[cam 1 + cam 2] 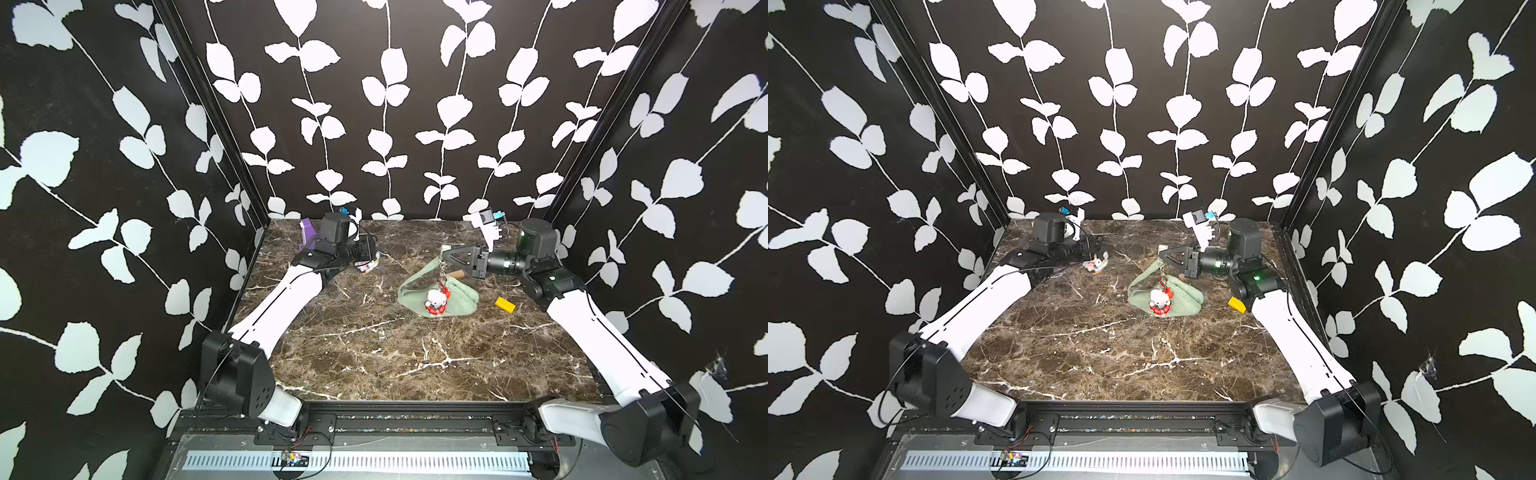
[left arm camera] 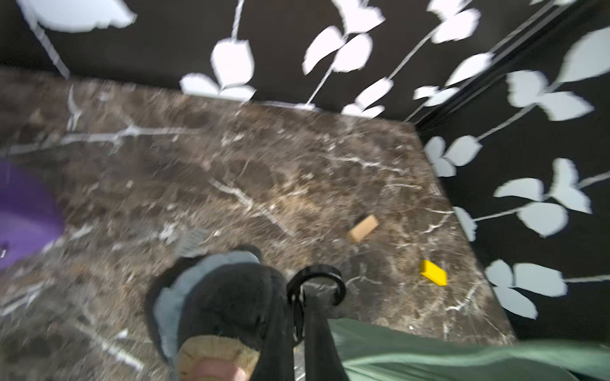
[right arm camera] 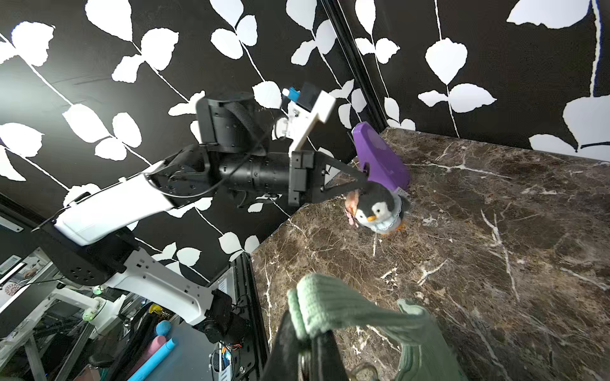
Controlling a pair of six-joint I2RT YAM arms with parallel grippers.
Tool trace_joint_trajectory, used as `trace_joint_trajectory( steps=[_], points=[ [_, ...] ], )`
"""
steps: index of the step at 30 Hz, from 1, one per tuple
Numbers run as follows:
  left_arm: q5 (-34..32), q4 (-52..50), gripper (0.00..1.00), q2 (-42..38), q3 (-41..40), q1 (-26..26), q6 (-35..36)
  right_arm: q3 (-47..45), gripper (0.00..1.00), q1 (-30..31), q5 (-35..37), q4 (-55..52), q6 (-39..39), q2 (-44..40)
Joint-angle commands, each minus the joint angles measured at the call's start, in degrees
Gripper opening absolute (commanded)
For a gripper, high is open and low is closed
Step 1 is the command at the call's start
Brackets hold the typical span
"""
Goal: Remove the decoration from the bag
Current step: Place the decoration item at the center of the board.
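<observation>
The sage-green bag point(image 1: 457, 295) point(image 1: 1183, 297) lies right of the table's middle. A white bear decoration point(image 1: 435, 301) point(image 1: 1158, 301) in red plaid rests on it, hanging from a chain. My right gripper point(image 1: 445, 249) point(image 1: 1163, 250) point(image 3: 310, 336) is shut on the bag's strap point(image 3: 326, 306) and holds it up above the bag. At the far left, my left gripper point(image 1: 370, 258) point(image 1: 1098, 251) point(image 2: 298, 306) is shut on the black clasp point(image 2: 330, 273) of a penguin decoration point(image 3: 379, 211) point(image 1: 1096, 264), well apart from the bag. The left wrist view is blurred.
A purple plastic wedge point(image 1: 308, 235) point(image 3: 379, 158) stands in the far left corner behind the left gripper. A yellow block point(image 1: 505, 304) point(image 2: 433, 272) lies right of the bag, by the right arm. A small tan block point(image 1: 458, 274) point(image 2: 363, 227) lies just behind the bag.
</observation>
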Motion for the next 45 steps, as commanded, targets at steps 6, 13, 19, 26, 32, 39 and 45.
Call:
trace_joint_trajectory(
  steps=[6,13,19,26,32,39,45],
  points=[
    [-6.56,-5.47,0.13,3.34,0.0,0.66,-4.84,0.05,0.0,-0.2,-3.43,2.73,1.36,-0.45],
    [-6.83,-8.47,0.24,4.97,0.07,1.83,-4.08,-1.05,0.0,-0.2,-3.98,2.59,1.37,-0.98],
    [-7.46,-8.73,0.23,4.91,-1.05,2.35,-3.63,-1.39,0.0,-0.25,-4.25,2.74,1.36,-1.12],
    [-8.68,-8.83,0.25,5.11,-2.13,2.44,-3.0,-1.67,0.0,-0.26,-4.55,2.9,1.5,-1.01],
    [-6.31,-9.53,0.29,5.98,-1.97,2.44,-2.55,-1.92,0.0,-0.24,-4.69,2.8,1.55,-1.25],
    [-5.77,-9.36,0.32,5.03,-2.08,2.42,-1.76,-1.74,0.0,-0.22,-4.54,2.55,1.56,-1.62],
    [-1.26,-10.12,0.36,3.36,-0.32,2.4,2.96,-1.38,0.0,-0.22,-4.31,2.74,2.12,-1.78]
  ],
)
